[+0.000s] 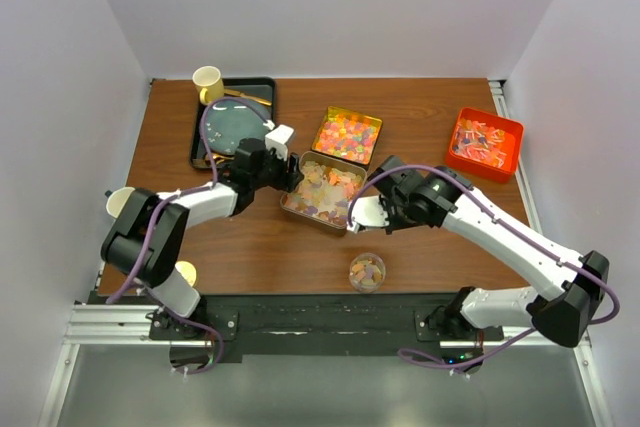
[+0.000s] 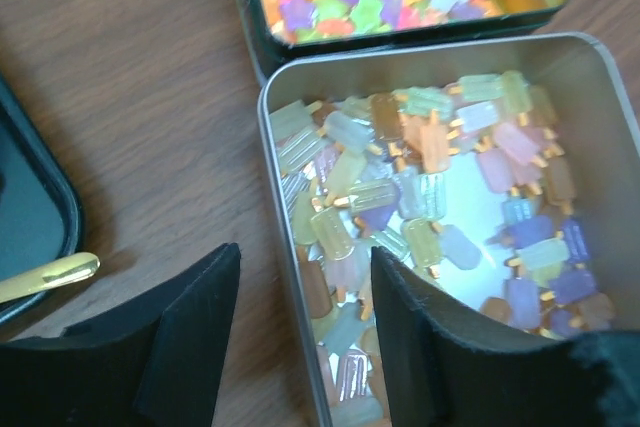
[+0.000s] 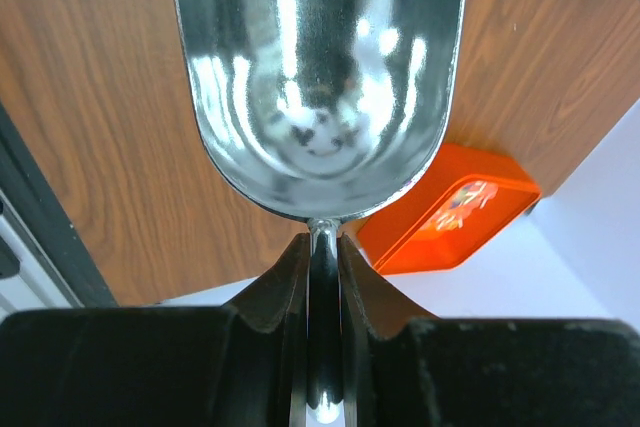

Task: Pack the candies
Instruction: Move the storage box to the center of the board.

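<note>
your left pincer [image 2: 305, 277] stands partly open and empty, astride the left wall of the silver tin [image 2: 590, 77] in the middle of the desk [image 1: 250, 247] — one finger inside over the candies [image 2: 430, 187], one outside. your right pincer [image 3: 322, 247] is clamped tight on the metal scoop [image 3: 320, 67] handle — just off the tin's near-right corner.

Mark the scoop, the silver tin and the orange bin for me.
scoop [image 3: 320, 77]: right wrist view, inside of its bowl.
silver tin [image 2: 600, 127]: left wrist view, bare inner wall on the right.
orange bin [image 1: 488, 117]: top view, its far rim.
</note>
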Available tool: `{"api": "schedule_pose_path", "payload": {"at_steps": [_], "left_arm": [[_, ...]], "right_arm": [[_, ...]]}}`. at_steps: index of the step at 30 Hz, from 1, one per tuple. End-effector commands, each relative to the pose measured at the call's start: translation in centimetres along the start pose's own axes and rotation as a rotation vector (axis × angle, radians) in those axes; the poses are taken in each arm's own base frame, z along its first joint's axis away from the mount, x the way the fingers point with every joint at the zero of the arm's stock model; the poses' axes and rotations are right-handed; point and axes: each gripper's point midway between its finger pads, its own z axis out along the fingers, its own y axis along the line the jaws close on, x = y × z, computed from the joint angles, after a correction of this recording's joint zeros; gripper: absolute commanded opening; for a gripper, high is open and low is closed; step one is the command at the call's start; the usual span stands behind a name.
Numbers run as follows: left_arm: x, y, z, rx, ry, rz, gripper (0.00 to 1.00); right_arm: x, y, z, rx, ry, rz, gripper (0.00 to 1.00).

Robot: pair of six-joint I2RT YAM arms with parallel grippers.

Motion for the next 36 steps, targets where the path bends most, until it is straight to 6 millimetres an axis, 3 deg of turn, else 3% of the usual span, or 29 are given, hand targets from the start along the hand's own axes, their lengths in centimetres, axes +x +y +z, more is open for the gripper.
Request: {"api": "schedule_pose_path", "payload": {"at_steps": [1,6,11,19,24,27,29,36], "left_arm": [[-0.2,0.8,0.9,-0.03,0.034,0.007,0.54],[0.8,0.9,-0.1,-0.043,0.079,0.008,0.46],[3.2,1.4,-3.0,-0.044,0.189,-0.04,0.4],[7.3,6.1,-9.0,-0.166,0.338,-0.292,0.32],[9.0,6.8,-11.7,-0.173,0.422,-0.366,0.31],[8.9,9.4,-13.2,-0.287,0.398,-0.408,0.31],[8.5,10.0,-13.5,-0.311,0.392,-0.432,0.29],[10.2,15.6,-16.7,-0.49,0.395,-0.689,0.28]], "right_arm": [[-0.1,-0.9,0.0,0.037,-0.029,0.093,0.0],[0.1,-1.0,0.3,0.036,-0.031,0.108,0.0],[-0.3,-0.9,0.9,0.021,-0.041,0.103,0.0],[-1.3,-1.1,1.7,0.006,-0.063,0.103,0.0],[-1.4,-1.0,2.0,0.002,-0.063,0.1,0.0],[-1.4,-1.0,2.2,0.003,-0.065,0.099,0.0],[-1.4,-1.0,2.0,0.005,-0.067,0.1,0.0],[-0.8,-0.8,1.9,0.019,-0.049,0.099,0.0]]}}
